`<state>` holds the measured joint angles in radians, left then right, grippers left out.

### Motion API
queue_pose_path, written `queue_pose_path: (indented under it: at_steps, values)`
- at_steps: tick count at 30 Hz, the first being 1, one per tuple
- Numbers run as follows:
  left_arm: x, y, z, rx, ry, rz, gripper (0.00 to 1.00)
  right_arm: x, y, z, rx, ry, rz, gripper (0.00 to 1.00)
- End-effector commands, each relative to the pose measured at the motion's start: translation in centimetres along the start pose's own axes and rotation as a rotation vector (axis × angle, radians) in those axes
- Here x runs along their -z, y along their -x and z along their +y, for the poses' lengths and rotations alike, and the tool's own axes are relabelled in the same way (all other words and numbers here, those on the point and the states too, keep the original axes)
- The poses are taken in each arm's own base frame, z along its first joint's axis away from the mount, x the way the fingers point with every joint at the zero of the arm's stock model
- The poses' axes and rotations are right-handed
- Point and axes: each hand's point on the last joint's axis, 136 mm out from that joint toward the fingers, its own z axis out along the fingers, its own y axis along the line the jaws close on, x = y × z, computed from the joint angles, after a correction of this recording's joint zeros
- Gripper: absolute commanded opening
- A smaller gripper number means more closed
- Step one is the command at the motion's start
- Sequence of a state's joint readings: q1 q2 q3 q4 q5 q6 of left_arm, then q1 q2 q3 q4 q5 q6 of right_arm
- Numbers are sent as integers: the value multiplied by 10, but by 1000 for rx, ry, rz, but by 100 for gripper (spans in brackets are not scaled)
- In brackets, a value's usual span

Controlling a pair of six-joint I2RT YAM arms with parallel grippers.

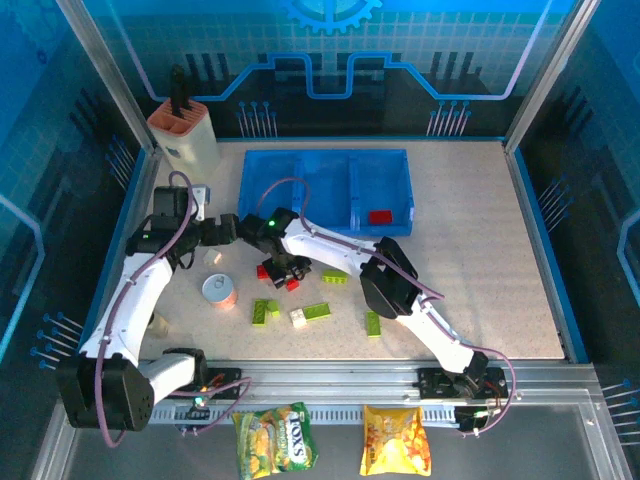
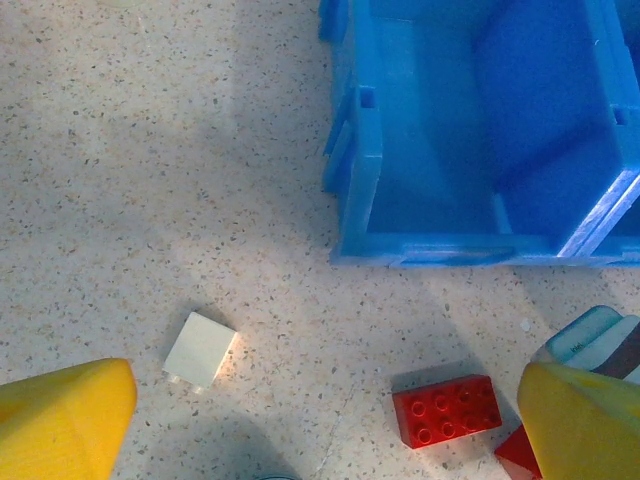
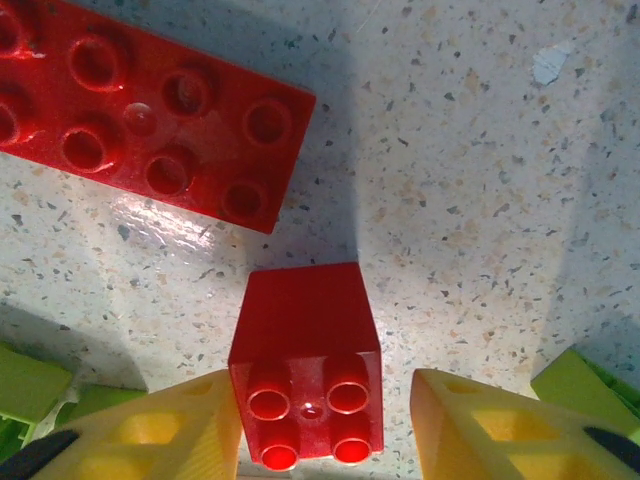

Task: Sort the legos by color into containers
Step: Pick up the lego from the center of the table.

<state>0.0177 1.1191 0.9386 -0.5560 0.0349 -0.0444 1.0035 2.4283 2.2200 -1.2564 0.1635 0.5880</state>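
We see right tool [image 3: 320, 410] spread astride small red lego [image 3: 305, 345] on table [image 3: 480, 200], 1 finger [image 3: 170, 425] touching, other just clear, at 7 o'clock of blue tray [image 1: 325, 153]. Left tool [image 2: 330, 420] spread wide.

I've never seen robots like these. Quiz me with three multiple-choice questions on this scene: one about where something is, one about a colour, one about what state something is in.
1. In which compartment of the blue tray does the red brick lie?
A. left
B. middle
C. right

2. What colour is the small brick that the right gripper straddles?
A. lime green
B. red
C. white

3. How does the left gripper stand?
A. wide open
B. shut on a brick
C. shut on nothing

Answers:
1 C: the top view shows it past both dividers, at the tray's right end.
2 B: the right wrist view shows red studs between the yellow fingers.
3 A: the left wrist view shows its fingertips far apart, gripping nothing.
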Motion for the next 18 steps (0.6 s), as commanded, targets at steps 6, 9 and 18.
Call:
queue_pose_path:
  at_steps: [6, 9, 18]
  values:
    - [2, -1, -11, -13, -55, 0, 99, -7, -5, 14, 10, 15, 15, 42]
    - [2, -1, -11, -12, -55, 0, 99, -6, -5, 14, 11, 15, 12, 40]
    - [2, -1, -11, -12, -58, -2, 99, 6, -2, 15, 15, 30, -10, 36]
